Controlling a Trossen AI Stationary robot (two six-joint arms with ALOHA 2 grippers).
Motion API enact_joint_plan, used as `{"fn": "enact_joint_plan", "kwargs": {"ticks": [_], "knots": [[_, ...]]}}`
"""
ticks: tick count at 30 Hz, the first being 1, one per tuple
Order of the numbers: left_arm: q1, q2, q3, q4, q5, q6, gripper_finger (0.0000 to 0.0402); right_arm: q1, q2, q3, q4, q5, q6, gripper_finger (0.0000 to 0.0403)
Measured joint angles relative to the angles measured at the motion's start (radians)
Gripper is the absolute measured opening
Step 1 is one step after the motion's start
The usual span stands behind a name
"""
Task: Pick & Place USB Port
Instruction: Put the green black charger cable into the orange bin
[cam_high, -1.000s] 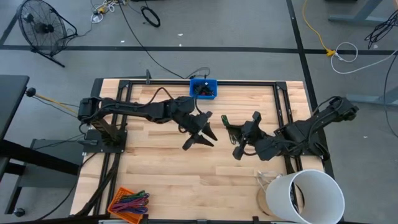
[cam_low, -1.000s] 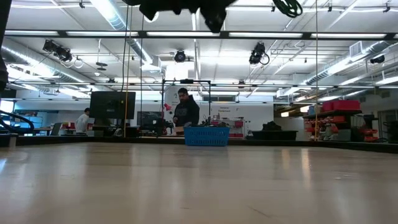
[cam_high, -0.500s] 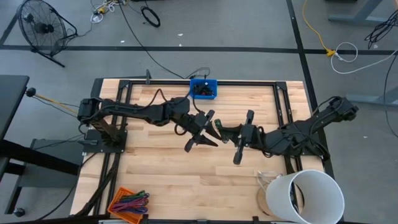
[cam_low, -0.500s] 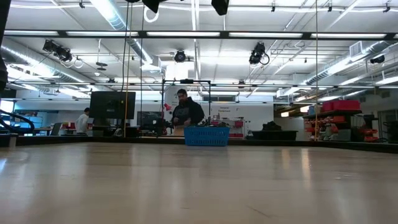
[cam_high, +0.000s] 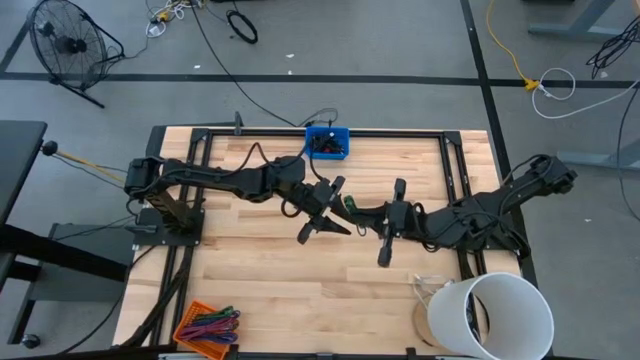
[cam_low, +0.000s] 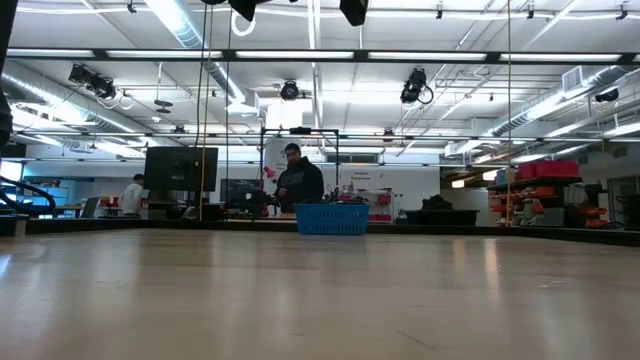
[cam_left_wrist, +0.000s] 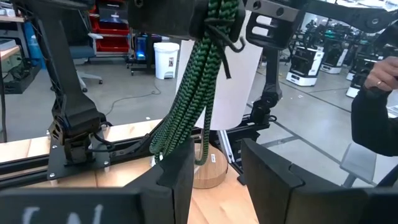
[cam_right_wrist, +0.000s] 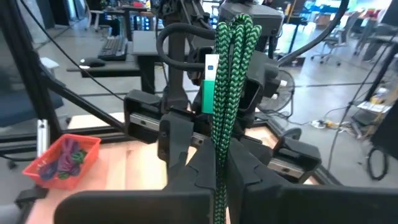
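Evidently mid-task: the pick looks done, the place not yet.

Worktop (cam_high: 260, 270): wooden, both arms met above its middle, well off the surface; nothing of either arm but fingertips at the top edge is caught in the low view.

White bucket (cam_high: 490, 315) at the near right corner, orange tray (cam_high: 205, 327) at the near left, blue bin (cam_high: 327, 143) at the far edge. Which is the drop point cannot be told.

Right end effector (cam_high: 387, 222): closed tight on the cable (cam_right_wrist: 227, 81), a green braided bundle pinched between its fingers.

Left end effector (cam_high: 322, 208): fingers spread part-way, just beside the right one, the cable (cam_left_wrist: 193, 106) hanging before it; nothing seen gripped.

A handover is judged likely. Left to do: transfer, carry, release into a container.
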Motion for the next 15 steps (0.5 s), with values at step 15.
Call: {"fn": "enact_joint_plan", "kwargs": {"ticks": [15], "knots": [[0.001,0.0,0.0,0.002,-0.036,0.011,0.0138,0.0,-0.002,0.0,0.008,-0.043,0.048,0.0004]]}}
